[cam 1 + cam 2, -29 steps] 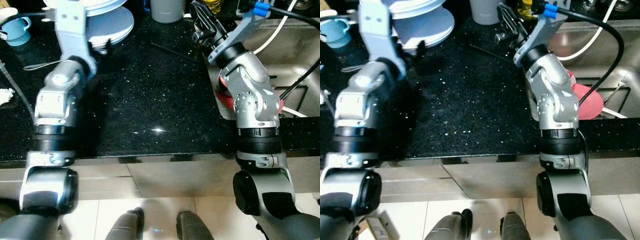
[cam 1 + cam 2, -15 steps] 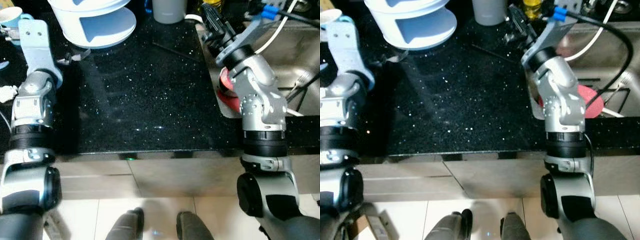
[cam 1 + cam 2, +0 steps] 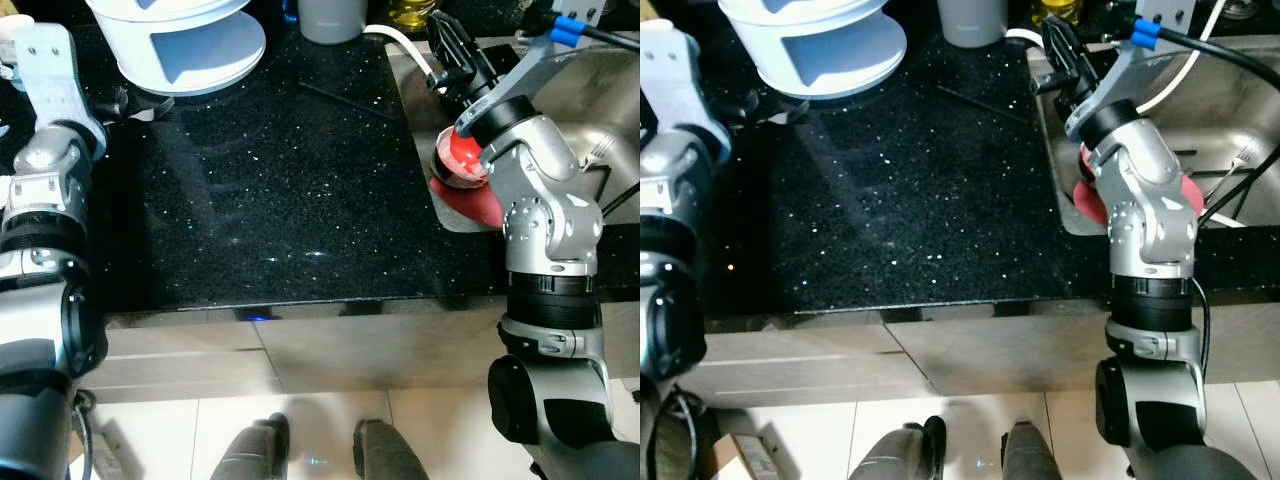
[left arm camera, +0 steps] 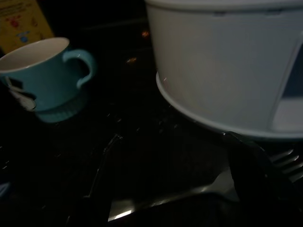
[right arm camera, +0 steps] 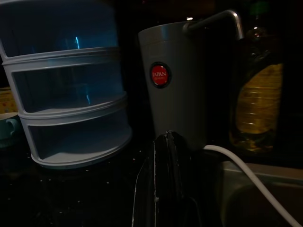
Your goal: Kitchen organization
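While the right gripper [image 5: 163,189] is held above the sink's [image 3: 600,130] far-left corner with its fingers pressed together on nothing, a grey cup [image 5: 173,85] with a red badge is seen just ahead of it. A tiered white rack [image 5: 66,94] and an oil bottle [image 5: 255,99] flank the cup. The left gripper's state cannot be told; a teal mug [image 4: 45,71] lies ahead of it.

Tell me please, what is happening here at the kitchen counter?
The robot stands at a black speckled stone counter, holding nothing. Its right gripper, jaws shut, is raised at the counter's edge by the steel sink, pointing toward a grey metal canister with a red round label and a pale blue tiered plastic rack. The left gripper is near the rack's base and a teal ceramic cup.
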{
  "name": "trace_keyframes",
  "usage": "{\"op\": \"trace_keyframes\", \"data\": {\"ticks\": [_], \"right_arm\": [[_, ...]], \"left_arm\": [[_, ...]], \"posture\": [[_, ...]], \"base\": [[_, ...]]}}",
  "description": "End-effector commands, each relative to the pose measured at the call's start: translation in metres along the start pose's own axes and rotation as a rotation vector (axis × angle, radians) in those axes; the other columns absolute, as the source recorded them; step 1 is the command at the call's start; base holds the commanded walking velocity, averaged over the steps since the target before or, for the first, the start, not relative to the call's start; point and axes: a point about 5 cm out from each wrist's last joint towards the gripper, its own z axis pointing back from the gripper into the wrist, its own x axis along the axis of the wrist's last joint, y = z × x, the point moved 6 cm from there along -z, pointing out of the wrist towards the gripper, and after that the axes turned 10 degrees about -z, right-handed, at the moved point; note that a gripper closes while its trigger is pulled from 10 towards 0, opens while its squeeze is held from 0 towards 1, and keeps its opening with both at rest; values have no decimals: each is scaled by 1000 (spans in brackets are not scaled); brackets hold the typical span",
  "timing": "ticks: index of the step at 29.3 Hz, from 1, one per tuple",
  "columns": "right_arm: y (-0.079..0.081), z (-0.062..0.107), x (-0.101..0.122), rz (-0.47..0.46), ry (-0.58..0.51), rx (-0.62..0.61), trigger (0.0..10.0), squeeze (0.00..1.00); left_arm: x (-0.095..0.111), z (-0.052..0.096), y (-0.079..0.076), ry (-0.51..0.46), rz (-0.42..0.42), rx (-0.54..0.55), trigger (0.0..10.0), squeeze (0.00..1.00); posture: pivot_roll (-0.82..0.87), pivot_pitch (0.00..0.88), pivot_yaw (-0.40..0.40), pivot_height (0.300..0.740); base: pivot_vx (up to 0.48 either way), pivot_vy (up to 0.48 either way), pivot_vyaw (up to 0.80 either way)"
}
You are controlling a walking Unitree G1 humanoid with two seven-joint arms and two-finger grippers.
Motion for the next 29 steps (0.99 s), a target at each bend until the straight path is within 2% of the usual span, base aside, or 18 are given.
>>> {"op": "trace_keyframes", "data": {"ticks": [1,2,7,10,12,13,14,15,16,17,19,24,25,27,28,29], "right_arm": [[-2,4,5,16,-7,-7,10000,0],[-3,6,9,31,-4,-10,10000,0],[-7,7,12,64,13,-17,10000,0],[-9,9,16,101,27,-29,10000,0],[-10,10,18,109,28,-32,10000,0],[-10,10,18,109,28,-32,10000,0],[-10,11,19,110,27,-34,10000,0],[-10,11,19,110,27,-34,10000,0],[-11,11,20,109,23,-37,10000,0],[-11,11,20,109,23,-37,10000,0],[-10,9,20,105,18,-36,10000,0],[-9,7,21,98,12,-35,10000,0],[-9,7,21,95,12,-35,10000,0],[-9,7,21,95,12,-35,10000,0],[-9,7,20,93,13,-35,10000,0],[-9,6,19,87,13,-33,10000,0]], "left_arm": [[-7,3,18,25,29,39,10000,0],[-12,2,19,36,77,42,10000,0],[-24,3,18,77,138,37,10000,0],[-43,6,15,147,188,33,10000,0],[-57,8,5,210,235,-11,10000,0],[-57,8,5,210,235,-11,10000,0],[-59,8,-6,219,247,-68,10000,0],[-59,8,-6,219,247,-68,10000,0],[-54,8,-46,195,229,-277,10000,0],[-54,8,-46,195,229,-277,10000,0],[-44,12,-90,157,247,-485,10000,0],[-25,28,-163,119,285,-780,10000,0],[-16,33,-182,104,302,-849,10000,0],[-16,33,-182,104,302,-849,10000,0],[-10,38,-196,88,309,-897,10000,0],[9,48,-221,46,342,-991,10000,0]], "posture": [[-159,187,108,740],[-170,189,107,740],[-197,196,106,740],[-223,195,104,740],[-230,187,106,740],[-230,187,106,740],[-230,185,107,740],[-230,185,107,740],[-229,174,111,740],[-229,174,111,740],[-226,167,113,740],[-214,161,113,740],[-210,159,113,740],[-210,159,113,740],[-209,158,112,740],[-198,151,109,740]], "base": [[0,0,0],[0,0,0],[0,0,0],[0,0,0],[0,0,0],[0,0,0],[0,0,0],[0,0,0],[0,0,0],[0,0,0],[0,0,0],[0,0,0],[0,0,0],[0,0,0],[0,0,0],[0,0,0]]}}
